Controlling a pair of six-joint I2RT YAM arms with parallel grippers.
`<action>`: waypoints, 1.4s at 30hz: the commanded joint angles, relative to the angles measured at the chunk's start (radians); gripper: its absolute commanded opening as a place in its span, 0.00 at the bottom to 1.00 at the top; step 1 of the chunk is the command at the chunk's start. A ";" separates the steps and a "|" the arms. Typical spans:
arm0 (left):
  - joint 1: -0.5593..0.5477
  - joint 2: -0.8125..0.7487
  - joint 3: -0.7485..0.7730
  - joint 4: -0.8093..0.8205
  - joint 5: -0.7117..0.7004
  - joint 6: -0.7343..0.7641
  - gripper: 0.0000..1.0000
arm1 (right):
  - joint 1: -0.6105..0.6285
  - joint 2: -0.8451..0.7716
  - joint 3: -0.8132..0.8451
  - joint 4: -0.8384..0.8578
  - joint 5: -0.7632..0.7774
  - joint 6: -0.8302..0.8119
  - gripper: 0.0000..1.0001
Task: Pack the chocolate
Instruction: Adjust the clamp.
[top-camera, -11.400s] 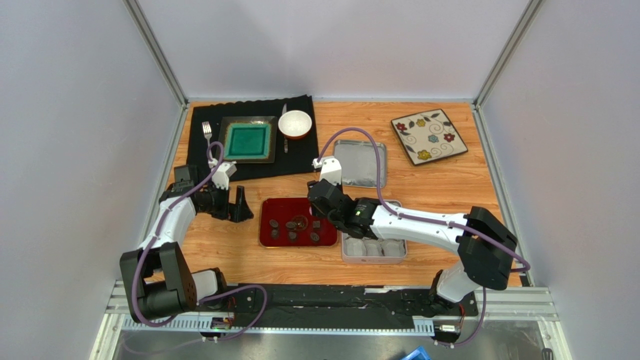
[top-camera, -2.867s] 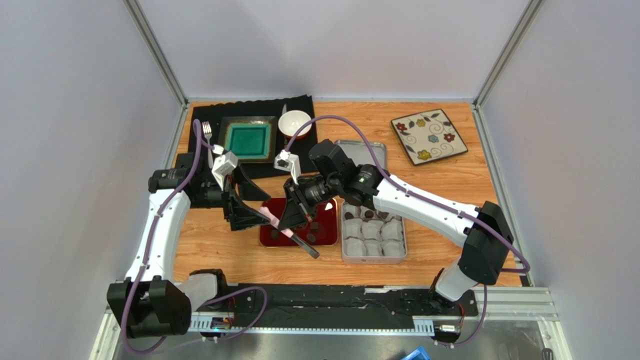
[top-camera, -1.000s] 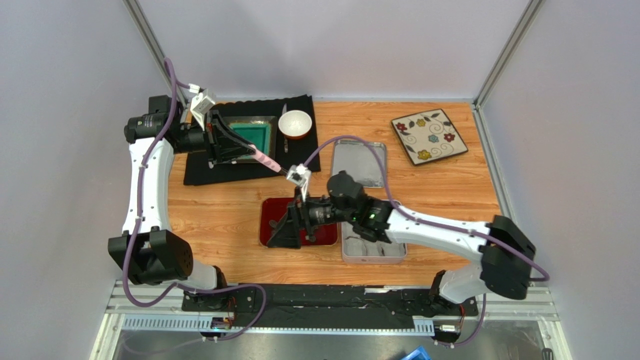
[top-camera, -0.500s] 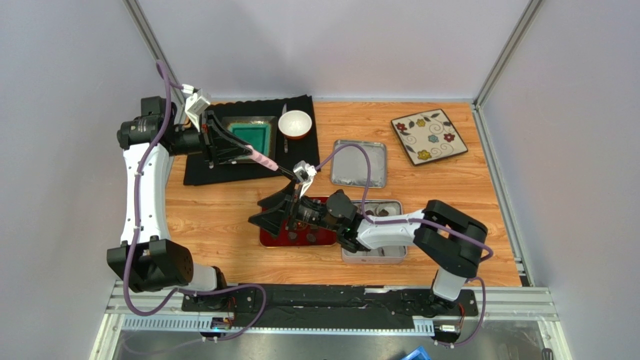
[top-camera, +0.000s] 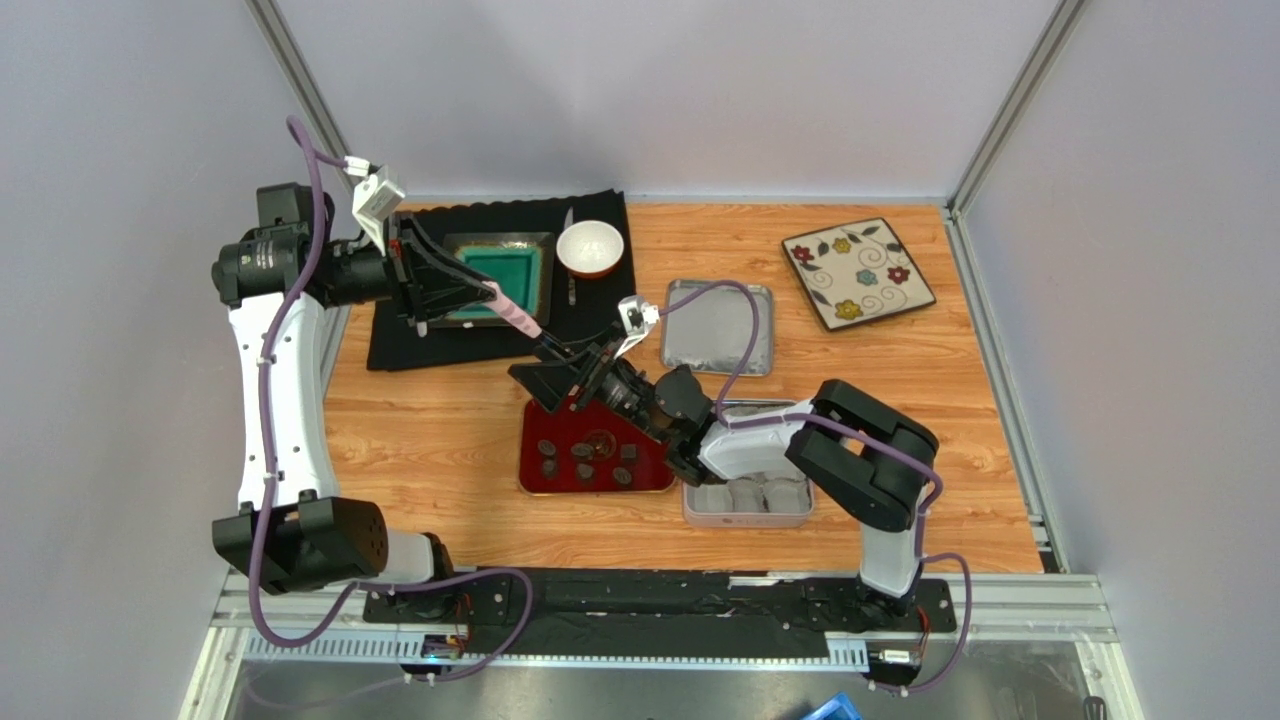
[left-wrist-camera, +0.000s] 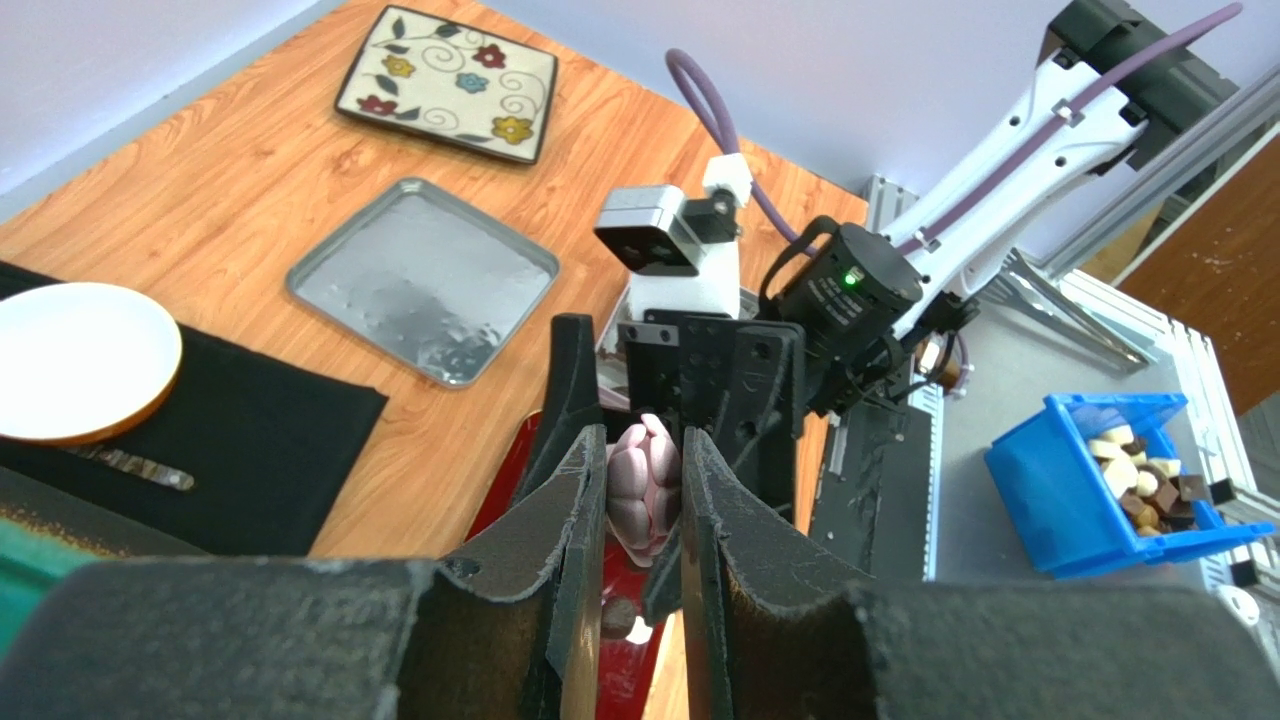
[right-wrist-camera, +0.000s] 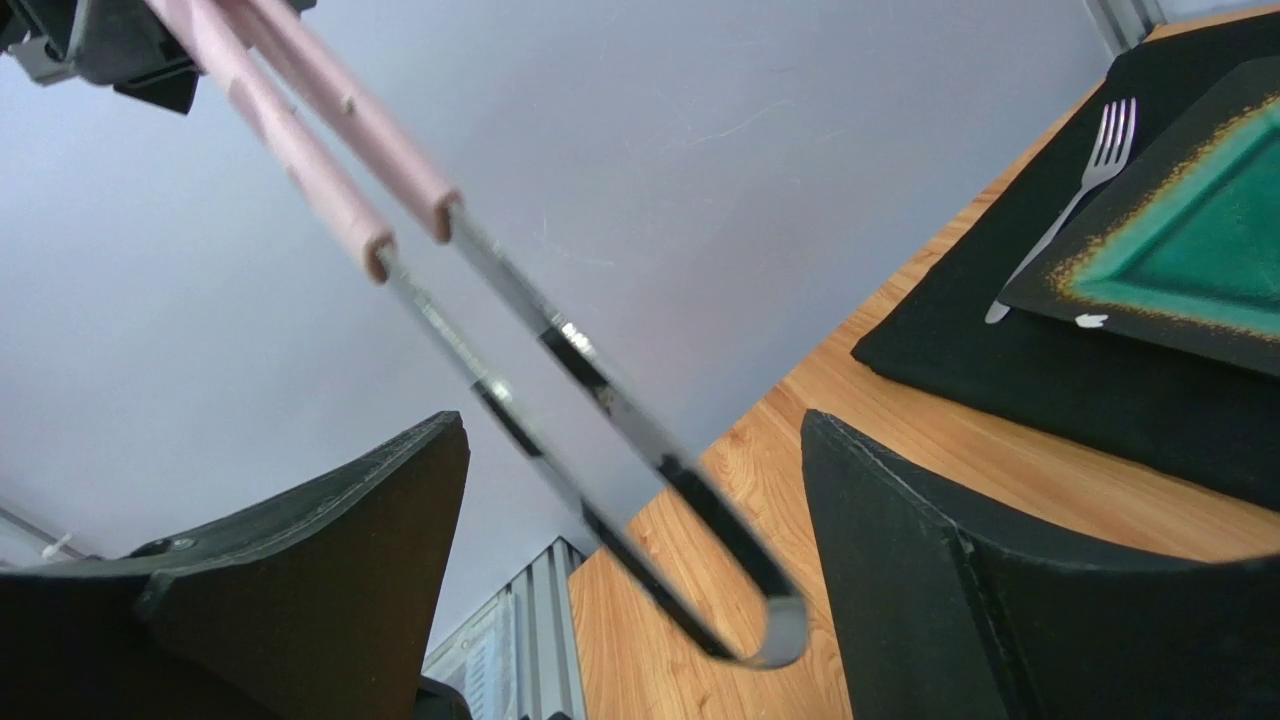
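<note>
Red tray (top-camera: 529, 455) carries roughly seven chocolate pieces (top-camera: 583, 474), one tin (top-camera: 747, 519) beside.

The small dark brown chocolate pieces (top-camera: 583, 449) are spread on the red rectangular tray (top-camera: 529, 458), just left of the silver metal tin (top-camera: 751, 515), with the flat metal lid (top-camera: 699, 338) laid behind it and the black cloth (top-camera: 601, 308) set behind-left.

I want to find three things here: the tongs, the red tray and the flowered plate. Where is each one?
tongs (right-wrist-camera: 353, 113): right wrist view, on a pink handle.
red tray (top-camera: 529, 477): top external view, on its bare near-left corner.
flowered plate (top-camera: 858, 273): top external view, on its middle.
</note>
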 joint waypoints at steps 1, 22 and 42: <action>0.002 -0.039 0.014 -0.153 0.304 -0.019 0.00 | -0.004 -0.046 -0.006 0.236 0.021 0.011 0.84; 0.021 -0.088 -0.032 -0.151 0.304 -0.050 0.00 | 0.005 0.015 0.015 0.244 -0.133 0.072 0.78; 0.059 -0.106 -0.167 -0.150 0.304 0.008 0.00 | -0.050 -0.249 -0.106 0.241 -0.139 0.083 0.47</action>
